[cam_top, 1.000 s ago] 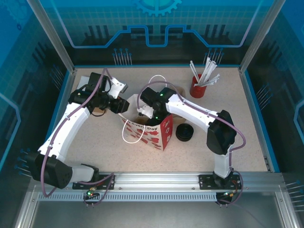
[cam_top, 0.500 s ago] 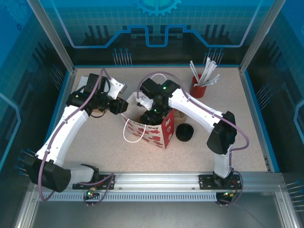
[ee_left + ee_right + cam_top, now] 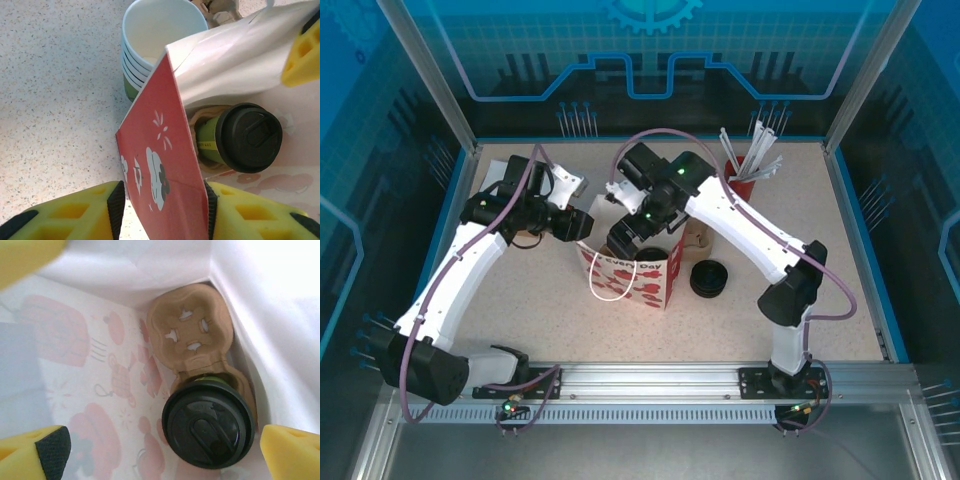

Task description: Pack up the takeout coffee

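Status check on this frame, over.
Right pincer open over takeout coffee. Coffee seated in carrier, inside bag. Left pincer straddling bag wall, grip unclear.

Robot lab cell, alu frame (image 3: 428, 75), blue walls (image 3: 650, 60), speckled tabletop (image 3: 550, 320)

- takeout coffee (image 3: 248, 137) — green wall, black lid.
- paper bag (image 3: 160, 170) — red outside with white and black cartoon figures; white inside, where the print shows through in pale pink.
- cup carrier (image 3: 192, 330) — plain brown.
- stack of cups (image 3: 150, 30) — white inside, green outside.
- left gripper (image 3: 162, 202) — yellow fingers (image 3: 70, 217), black pads (image 3: 116, 200).
- table (image 3: 55, 75) — beige, finely speckled.
- stack of lids (image 3: 709, 279) — black.
- holder (image 3: 735, 188) — red, with white sticks in it.
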Tool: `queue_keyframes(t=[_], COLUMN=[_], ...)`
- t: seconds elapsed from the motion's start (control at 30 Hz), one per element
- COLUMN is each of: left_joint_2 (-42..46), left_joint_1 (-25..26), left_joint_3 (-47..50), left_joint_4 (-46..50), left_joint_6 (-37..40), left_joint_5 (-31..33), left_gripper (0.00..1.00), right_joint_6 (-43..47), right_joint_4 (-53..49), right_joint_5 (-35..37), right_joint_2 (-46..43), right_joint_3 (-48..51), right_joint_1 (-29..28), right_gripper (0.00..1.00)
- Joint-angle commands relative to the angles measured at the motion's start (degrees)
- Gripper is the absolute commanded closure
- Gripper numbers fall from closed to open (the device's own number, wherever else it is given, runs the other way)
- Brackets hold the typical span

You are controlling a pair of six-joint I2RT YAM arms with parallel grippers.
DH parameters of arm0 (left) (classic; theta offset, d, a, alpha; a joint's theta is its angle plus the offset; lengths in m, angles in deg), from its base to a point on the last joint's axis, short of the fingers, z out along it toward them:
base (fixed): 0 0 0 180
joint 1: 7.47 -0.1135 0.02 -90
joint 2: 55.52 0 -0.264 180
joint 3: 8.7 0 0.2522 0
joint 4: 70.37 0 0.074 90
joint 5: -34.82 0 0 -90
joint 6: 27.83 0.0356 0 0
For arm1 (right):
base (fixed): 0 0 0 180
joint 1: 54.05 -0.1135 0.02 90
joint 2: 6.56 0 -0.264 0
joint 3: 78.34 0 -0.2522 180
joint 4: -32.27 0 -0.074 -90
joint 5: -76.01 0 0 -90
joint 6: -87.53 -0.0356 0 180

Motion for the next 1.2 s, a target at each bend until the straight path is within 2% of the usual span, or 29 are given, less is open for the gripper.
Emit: queue_keyframes(t=[0.0,0.2,0.33,0.47,0.57,0.67,0.73,0.9,1.03,1.17], left_joint_2=[0.6,0.9,1.4,3.3,5.8,9.0,11.0,16.7,21.7,25.8], left_joint_1=[0.2,0.2,0.0,-0.5,-0.6,-0.7,-0.7,-0.8,-0.9,-0.9], left_joint_3=[-2.8,-6.0,-7.0,-7.3,-6.4,-4.4,-2.9,1.2,6.4,10.6], left_joint_4=[0.6,0.7,0.8,0.5,-0.1,-0.6,-1.1,-2.4,-5.8,-8.7], left_joint_6=[-2.5,-5.6,-7.2,-9.7,-11.6,-13.3,-14.3,-16.1,-17.0,-18.3], left_joint_5=[-0.3,-0.8,0.0,2.3,4.3,5.7,6.3,8.0,10.2,10.5], left_gripper=[0.48,0.39,0.35,0.32,0.25,0.22,0.21,0.16,0.02,0.01], right_joint_6=[-1.6,-2.9,-4.0,-4.7,-5.2,-6.1,-6.5,-7.2,-6.8,-6.2], right_joint_4=[-3.4,-3.1,-2.8,-3.8,-4.1,-3.7,-1.8,3.9,8.0,12.7], right_joint_5=[-0.7,0.0,3.2,13.3,22.7,31.6,34.8,35.5,35.3,33.4], right_joint_2=[-3.3,-6.4,-9.2,-11.9,-13.4,-14.5,-15.3,-17.4,-18.0,-17.9], right_joint_3=[-4.7,-8.3,-9.0,-8.9,-7.3,-4.1,-0.8,7.9,13.9,19.1], right_joint_1=[1.0,2.5,4.0,5.4,7.0,9.1,10.8,14.9,17.7,20.6], right_gripper=[0.02,0.04,0.07,0.09,0.1,0.11,0.11,0.1,0.09,0.09])
